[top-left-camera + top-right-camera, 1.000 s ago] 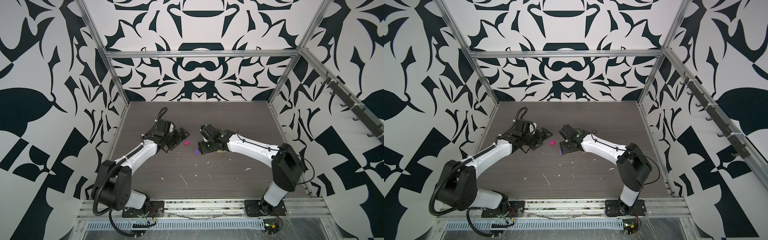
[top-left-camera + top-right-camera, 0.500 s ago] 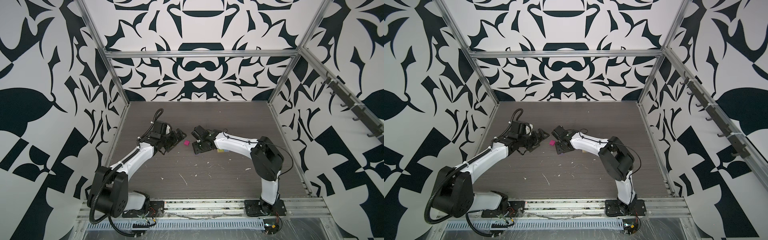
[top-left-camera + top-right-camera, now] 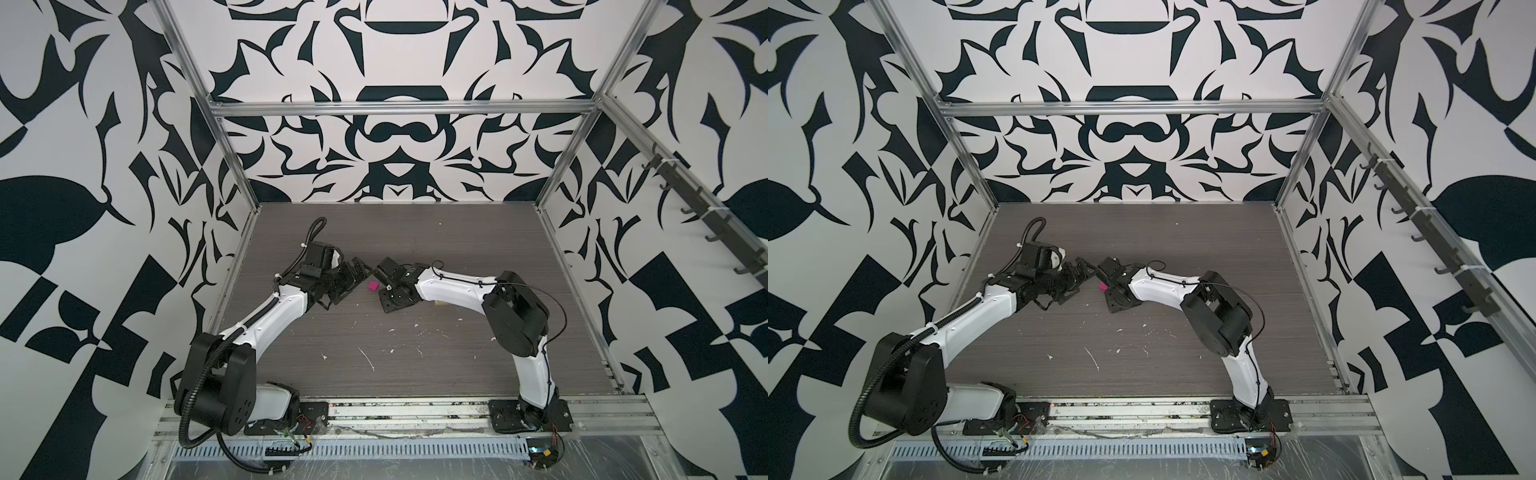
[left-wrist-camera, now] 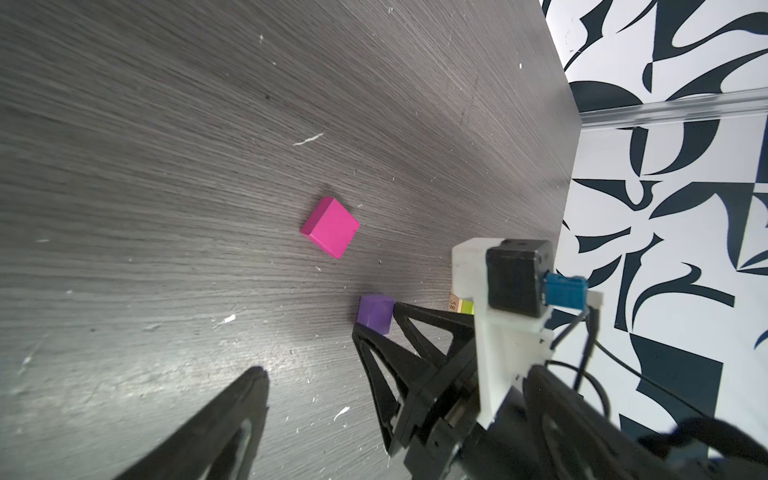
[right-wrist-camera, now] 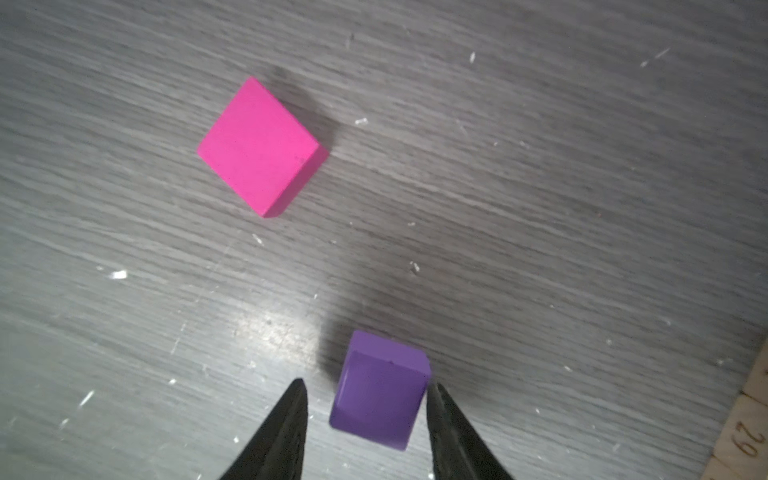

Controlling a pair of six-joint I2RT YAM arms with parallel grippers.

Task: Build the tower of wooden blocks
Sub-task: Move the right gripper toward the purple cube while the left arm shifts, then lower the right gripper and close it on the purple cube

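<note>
**A:** How are the blocks laid out?

**B:** A magenta cube (image 5: 259,147) is seen lying flat on the grey desk (image 3: 415,345), mid-desk between the two arms. Its paint is matte and its edges are sharp, and a small dark speck is carried on the top face. A purple cube (image 5: 380,395) is set near it but apart from it. The purple cube's corners are slightly rounded.

**A:** And the jaws?

**B:** The right jaws are placed around the purple cube. One finger (image 5: 455,434) is laid against its side or just beside it, and a gap is left at the other finger, so the cube is not yet clamped. The left jaws are spread wide, and nothing is held between them.

**A:** Is anything else shown?

**B:** A tan plank (image 5: 748,432) with printed digits is caught at the edge of the right wrist view. In the left wrist view a lime green block (image 4: 468,308) is seen just beside a tan end (image 4: 454,302), and both are mostly hidden behind the right arm's camera mount (image 4: 478,291). Whether those two are stacked cannot be told.
</note>
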